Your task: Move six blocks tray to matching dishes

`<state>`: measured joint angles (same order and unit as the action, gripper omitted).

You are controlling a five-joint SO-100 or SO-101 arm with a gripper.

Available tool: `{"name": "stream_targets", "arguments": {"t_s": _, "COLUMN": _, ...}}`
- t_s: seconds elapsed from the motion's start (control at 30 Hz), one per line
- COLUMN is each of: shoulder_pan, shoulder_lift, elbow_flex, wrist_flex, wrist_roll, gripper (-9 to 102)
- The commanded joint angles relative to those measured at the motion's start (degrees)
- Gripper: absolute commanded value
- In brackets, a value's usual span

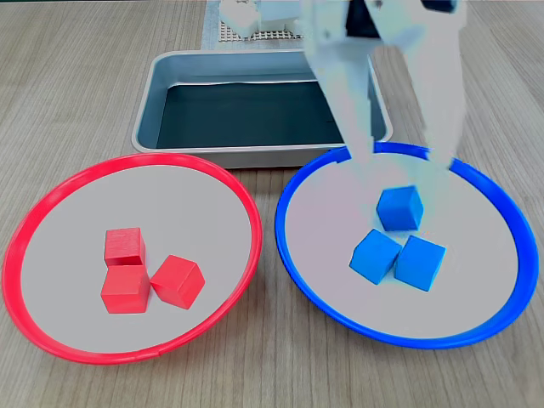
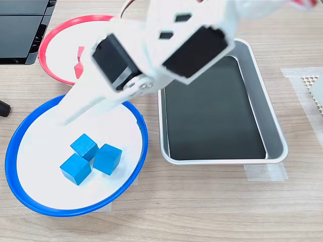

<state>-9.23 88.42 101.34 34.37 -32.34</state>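
Here we see the gripper (image 1: 404, 157) open and empty above three blue blocks (image 1: 399, 208) in the blue dish (image 1: 501, 314); three red blocks (image 1: 125, 246) lie in the red dish (image 1: 51, 331).

Light wood-grain table (image 1: 76, 76); on it the silver tray (image 1: 157, 85), red-rimmed dish (image 1: 51, 200), blue-rimmed dish (image 1: 501, 191); white perforated mat (image 2: 309, 80) at its edge.

A pale wood-grain surface (image 1: 76, 76) fills both fixed views under even, soft light. A perforated white mat (image 1: 255, 34) sits at the top centre of one view. In the other, a dark flat panel (image 2: 22, 30) occupies the upper left corner.
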Motion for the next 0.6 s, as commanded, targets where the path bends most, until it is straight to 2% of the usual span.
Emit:
{"name": "stream_targets", "arguments": {"t_s": 0.0, "shoulder_pan": 2.11, "shoulder_lift": 11.69, "elbow_flex": 7.91, "wrist_flex": 3.34, "wrist_roll": -8.26, "gripper": 8}}
{"name": "stream_targets", "arguments": {"t_s": 0.07, "shoulder_pan": 3.52, "shoulder_lift": 19.60, "elbow_flex": 14.41, "wrist_flex": 6.77, "wrist_roll": -15.64, "gripper": 0}}
{"name": "stream_targets", "arguments": {"t_s": 0.13, "shoulder_pan": 5.27, "shoulder_lift": 30.32, "elbow_flex": 23.64, "wrist_flex": 10.99, "wrist_roll": -26.19, "gripper": 0}}
{"name": "stream_targets", "arguments": {"t_s": 0.17, "shoulder_pan": 5.27, "shoulder_lift": 38.32, "elbow_flex": 31.20, "wrist_flex": 10.02, "wrist_roll": -30.41, "gripper": 0}}
{"name": "stream_targets", "arguments": {"t_s": 0.23, "shoulder_pan": 3.52, "shoulder_lift": 47.99, "elbow_flex": 39.90, "wrist_flex": 7.21, "wrist_roll": -29.79, "gripper": 0}}
{"name": "stream_targets", "arguments": {"t_s": 0.3, "shoulder_pan": 0.97, "shoulder_lift": 58.27, "elbow_flex": 48.78, "wrist_flex": 1.14, "wrist_roll": -18.63, "gripper": 0}}
{"name": "stream_targets", "arguments": {"t_s": 0.37, "shoulder_pan": 0.35, "shoulder_lift": 68.91, "elbow_flex": 56.25, "wrist_flex": -3.96, "wrist_roll": -2.20, "gripper": 0}}
{"name": "stream_targets", "arguments": {"t_s": 0.47, "shoulder_pan": 3.25, "shoulder_lift": 82.35, "elbow_flex": 63.72, "wrist_flex": -3.52, "wrist_roll": 17.14, "gripper": 0}}
{"name": "stream_targets", "arguments": {"t_s": 0.57, "shoulder_pan": 5.89, "shoulder_lift": 90.97, "elbow_flex": 67.85, "wrist_flex": 3.34, "wrist_roll": 28.92, "gripper": 0}}
